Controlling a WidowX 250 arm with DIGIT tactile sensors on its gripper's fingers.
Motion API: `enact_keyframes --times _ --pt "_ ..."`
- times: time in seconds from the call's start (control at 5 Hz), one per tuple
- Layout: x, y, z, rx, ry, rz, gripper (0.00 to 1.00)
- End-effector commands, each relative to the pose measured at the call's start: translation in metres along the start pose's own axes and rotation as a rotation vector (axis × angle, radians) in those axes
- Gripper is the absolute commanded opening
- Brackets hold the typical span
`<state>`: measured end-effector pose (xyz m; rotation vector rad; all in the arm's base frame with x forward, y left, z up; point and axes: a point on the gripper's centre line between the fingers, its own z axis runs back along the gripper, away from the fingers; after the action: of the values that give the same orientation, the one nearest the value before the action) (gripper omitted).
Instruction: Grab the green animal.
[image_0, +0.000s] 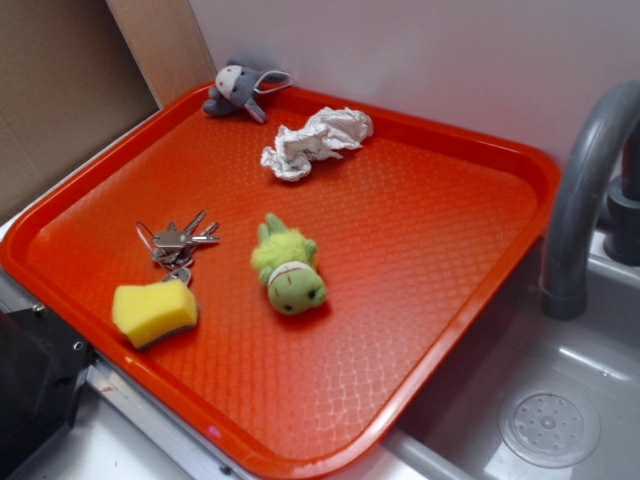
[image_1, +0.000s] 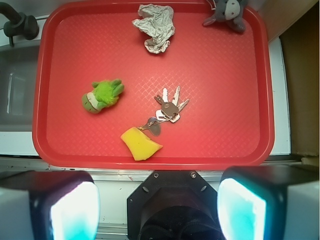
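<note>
Exterior view: a red textured plastic tray (image_0: 430, 300) fills the frame. The fuzzy lime-green plush animal with an olive head (image_0: 287, 264) lies near its centre, a metal key bunch (image_0: 178, 243) and yellow sponge (image_0: 154, 311) to its left, crumpled white paper (image_0: 315, 141) and a grey long-eared plush toy (image_0: 238, 89) toward the top. Wrist view: the green animal (image_1: 101, 96) lies left of centre; the gripper (image_1: 159, 205) spans the bottom edge, its 2 fingers (image_1: 75, 210) wide apart, holding nothing.
</note>
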<state>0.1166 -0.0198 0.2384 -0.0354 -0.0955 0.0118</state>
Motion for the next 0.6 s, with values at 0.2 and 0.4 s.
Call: enact_keyframes --times 0.2,0.4 --pt "0.022 -0.009 -0.016 -0.021 0.011 0.25 1.0" --pt "0.041 -0.019 -0.029 -0.014 0.038 0.494 1.0"
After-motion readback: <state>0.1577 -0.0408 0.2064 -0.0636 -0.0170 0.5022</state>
